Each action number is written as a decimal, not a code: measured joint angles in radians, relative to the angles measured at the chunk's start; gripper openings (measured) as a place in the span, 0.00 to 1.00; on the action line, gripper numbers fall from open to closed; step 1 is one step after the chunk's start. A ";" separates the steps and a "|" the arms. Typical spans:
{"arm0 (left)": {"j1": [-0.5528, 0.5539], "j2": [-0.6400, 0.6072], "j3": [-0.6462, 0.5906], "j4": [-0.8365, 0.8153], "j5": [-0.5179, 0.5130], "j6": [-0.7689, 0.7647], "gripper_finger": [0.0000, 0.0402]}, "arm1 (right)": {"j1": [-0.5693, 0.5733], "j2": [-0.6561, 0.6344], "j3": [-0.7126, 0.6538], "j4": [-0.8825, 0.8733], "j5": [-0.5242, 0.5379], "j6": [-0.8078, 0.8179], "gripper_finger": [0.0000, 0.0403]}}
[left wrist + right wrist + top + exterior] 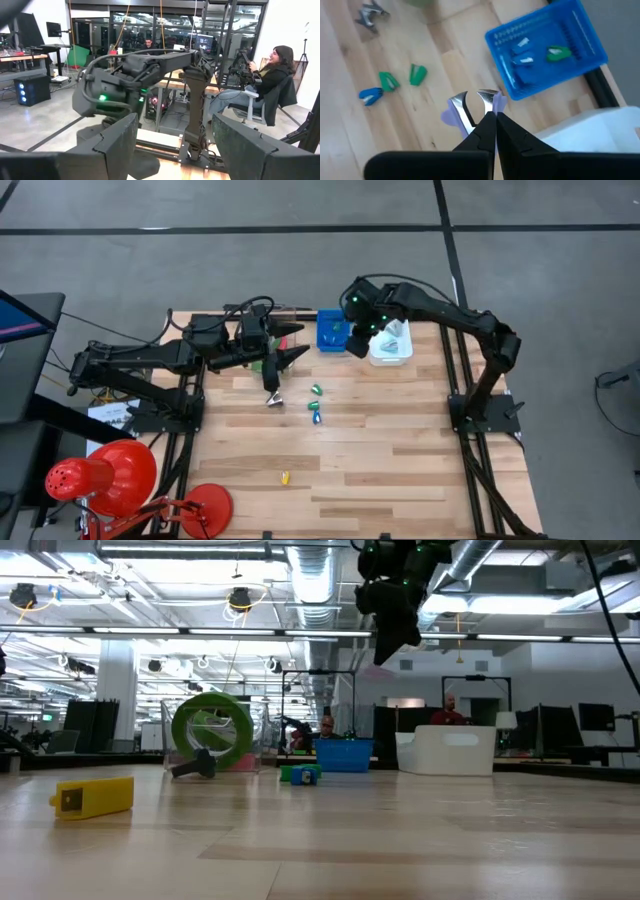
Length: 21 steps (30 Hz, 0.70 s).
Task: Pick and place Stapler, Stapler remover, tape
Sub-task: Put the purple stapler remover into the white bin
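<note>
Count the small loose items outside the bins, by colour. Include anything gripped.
Green items: 2
Blue item: 1
Silver item: 1
Yellow item: 1
Purple staple remover: 1, clamped in the right gripper
Total: 6

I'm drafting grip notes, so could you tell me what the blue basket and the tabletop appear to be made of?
The blue basket looks like moulded plastic: even saturated colour, with rows of slots in its floor and wall. The tabletop looks like wood, butcher-block style: pale joined planks with visible grain and a smooth, slightly glossy finish, probably sealed.
</note>
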<state>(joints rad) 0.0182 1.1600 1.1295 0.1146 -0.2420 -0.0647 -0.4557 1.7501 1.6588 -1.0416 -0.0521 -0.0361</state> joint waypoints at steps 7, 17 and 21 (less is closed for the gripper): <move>0.000 0.000 0.000 0.000 0.000 0.000 0.61 | -0.103 0.002 0.000 -0.033 0.000 -0.027 0.00; 0.000 0.000 0.000 0.000 0.000 0.000 0.61 | -0.216 0.004 -0.006 -0.089 0.002 -0.069 0.00; 0.000 0.000 0.000 0.000 0.000 0.000 0.61 | -0.235 -0.014 -0.097 -0.045 0.041 -0.071 0.00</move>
<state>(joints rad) 0.0182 1.1602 1.1294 0.1146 -0.2420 -0.0647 -0.6911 1.7359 1.5615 -1.0870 -0.0108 -0.1074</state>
